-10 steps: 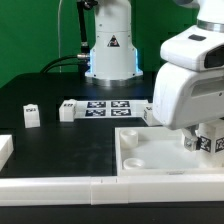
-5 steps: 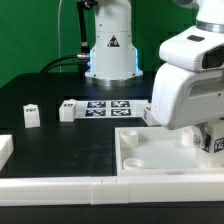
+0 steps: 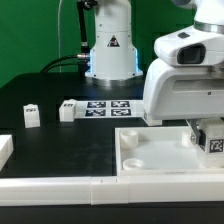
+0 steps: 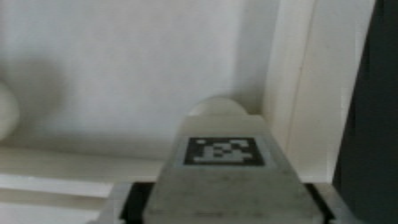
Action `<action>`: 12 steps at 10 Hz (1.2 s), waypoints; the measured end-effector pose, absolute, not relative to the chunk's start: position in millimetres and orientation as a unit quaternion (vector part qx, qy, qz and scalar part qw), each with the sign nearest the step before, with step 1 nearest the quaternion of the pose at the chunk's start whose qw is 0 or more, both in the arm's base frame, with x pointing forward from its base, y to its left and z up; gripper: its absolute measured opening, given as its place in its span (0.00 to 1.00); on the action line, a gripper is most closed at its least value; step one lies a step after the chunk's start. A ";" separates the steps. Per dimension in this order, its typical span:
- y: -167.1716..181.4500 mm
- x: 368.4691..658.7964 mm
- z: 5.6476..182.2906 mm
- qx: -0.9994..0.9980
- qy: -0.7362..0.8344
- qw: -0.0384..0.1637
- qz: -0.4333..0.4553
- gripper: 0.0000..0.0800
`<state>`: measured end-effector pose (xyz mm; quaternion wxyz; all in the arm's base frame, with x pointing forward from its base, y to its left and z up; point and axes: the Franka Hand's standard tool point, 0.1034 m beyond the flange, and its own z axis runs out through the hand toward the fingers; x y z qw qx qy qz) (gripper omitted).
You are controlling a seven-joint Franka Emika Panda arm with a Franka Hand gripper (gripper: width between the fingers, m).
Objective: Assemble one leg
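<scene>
A: Exterior view, current moment: the arm stands over the white tray (image 3: 150,165) toward the exterior view's right, and the gripper (image 3: 209,141) holds the leg (image 3: 214,143) just above the tray's right-hand part. What differs from the preceding second?

B: The arm's white housing has turned on the spot. The tagged leg remains between the fingers and sits at about the same place over the tray.

A: State of the gripper?

B: Clamped on the leg. In the wrist view the leg (image 4: 226,160) fills the space between the two dark finger pads (image 4: 135,200), with its square tag facing the camera and its pointed end directed at the tray (image 4: 125,90) floor beside the raised rim.

A: Other parts?

B: Two more small tagged blocks, one (image 3: 31,116) and another (image 3: 68,110), rest on the black tabletop (image 3: 60,140), near the marker board (image 3: 108,106). A long white bar (image 3: 60,186) lies along the near edge. None of these has moved.

A: Meaning for the task?

B: The leg appears to be approaching its seat near the tray's corner. Whether it already touches the tray cannot be told. Insertion is judged not yet complete.
</scene>
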<state>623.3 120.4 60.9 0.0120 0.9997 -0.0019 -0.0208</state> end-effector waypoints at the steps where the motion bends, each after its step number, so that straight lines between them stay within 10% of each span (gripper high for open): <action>1: 121.2 625.3 61.6 0.997 -0.069 0.009 -0.016 0.36; 8: 122.4 625.8 61.2 0.904 -0.426 0.001 -0.017 0.37; 10: 123.0 625.6 61.2 0.916 -0.401 0.001 -0.018 0.76; 12: 124.9 625.6 62.2 0.961 -0.275 -0.001 -0.016 0.80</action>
